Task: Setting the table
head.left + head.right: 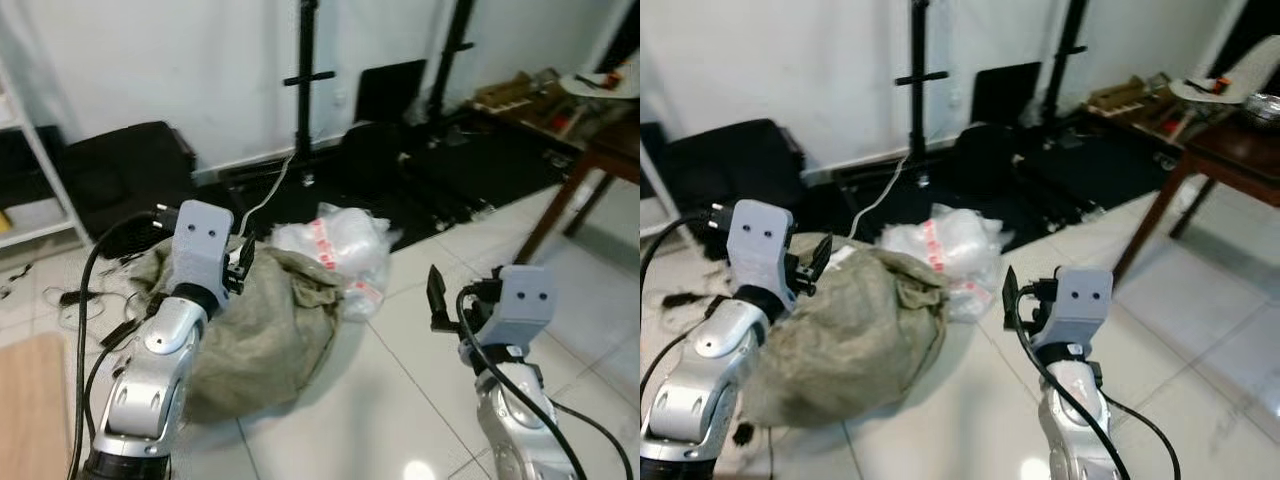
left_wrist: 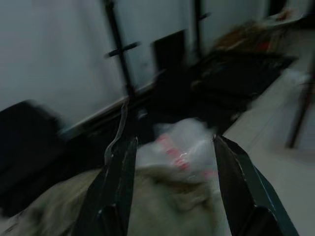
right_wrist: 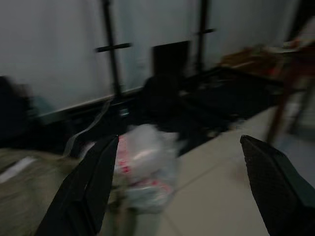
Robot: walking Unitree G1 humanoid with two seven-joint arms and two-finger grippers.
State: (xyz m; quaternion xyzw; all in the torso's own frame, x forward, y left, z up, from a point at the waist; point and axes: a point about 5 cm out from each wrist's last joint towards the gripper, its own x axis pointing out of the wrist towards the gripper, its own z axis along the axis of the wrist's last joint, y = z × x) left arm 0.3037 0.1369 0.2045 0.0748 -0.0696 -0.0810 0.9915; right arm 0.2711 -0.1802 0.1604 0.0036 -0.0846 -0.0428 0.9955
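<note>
Head views: white tiled floor (image 1: 420, 400), burlap sack (image 1: 250, 320) centre-left. Wooden table (image 1: 1230, 150) w/ dishes at upper right, nearer right gripper (image 1: 1012, 297).

Wrist views: left gripper (image 2: 170, 189) & right gripper both spread, holding nothing.

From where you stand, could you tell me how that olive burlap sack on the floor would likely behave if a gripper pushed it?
The burlap sack looks slumped and creased, so it would probably deform rather than slide cleanly. Its bulging shape suggests contents, so it may be fairly heavy. The clear plastic bag lying against it would likely shift too.
</note>
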